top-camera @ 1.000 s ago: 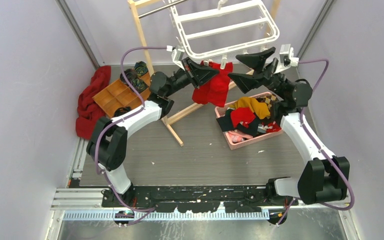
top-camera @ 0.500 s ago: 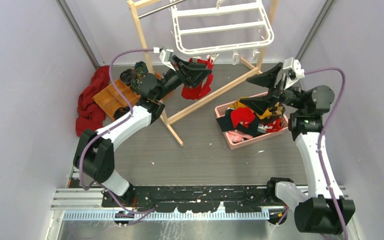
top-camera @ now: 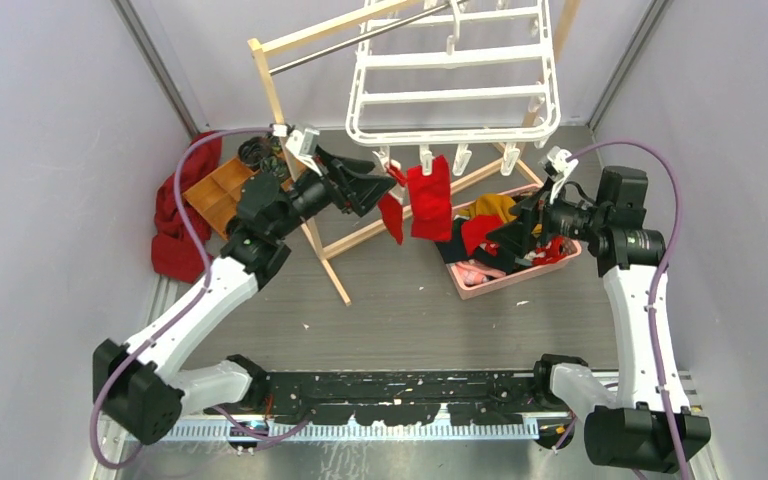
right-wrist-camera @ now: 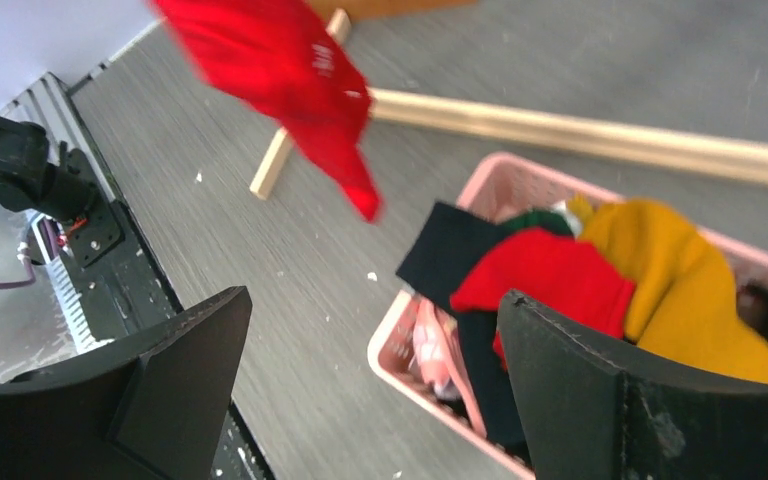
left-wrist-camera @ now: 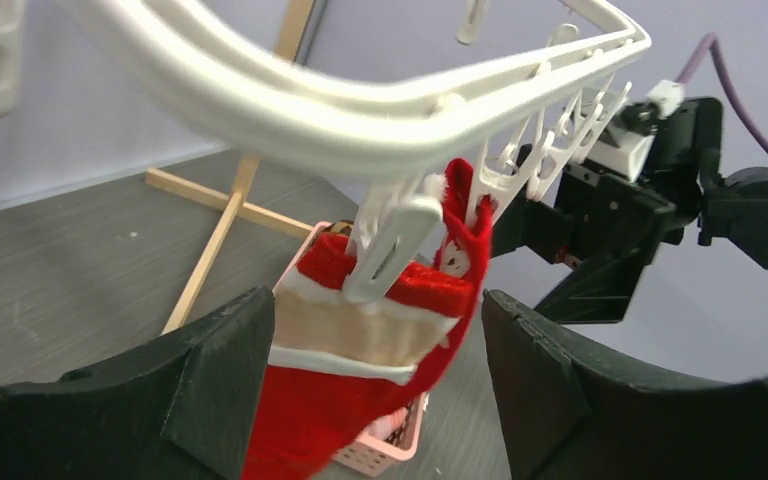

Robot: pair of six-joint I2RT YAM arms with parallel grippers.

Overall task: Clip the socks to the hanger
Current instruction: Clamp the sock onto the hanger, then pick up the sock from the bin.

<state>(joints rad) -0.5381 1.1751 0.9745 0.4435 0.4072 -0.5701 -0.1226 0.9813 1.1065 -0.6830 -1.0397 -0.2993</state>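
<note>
Clipped sock (left-wrist-camera: pixel 340 410) hangs from hanger (left-wrist-camera: pixel 310 100); left fingers (left-wrist-camera: pixel 210 380) apart either side, not gripping. Right fingers (right-wrist-camera: pixel 600 400) apart, empty, above pink basket (top-camera: pixel 500 283). For next red sock (right-wrist-camera: pixel 540 275) I'd pinch cuff alone, clear of mustard cloth (right-wrist-camera: pixel 680 260).

The socks (top-camera: pixel 428 200) are red, one cuff banded white and tan. The hanger (top-camera: pixel 455 95) is white, the basket (top-camera: pixel 505 286) pink, the cloth (top-camera: pixel 172 215) dark red, the rack (top-camera: pixel 272 92) pale wood.
</note>
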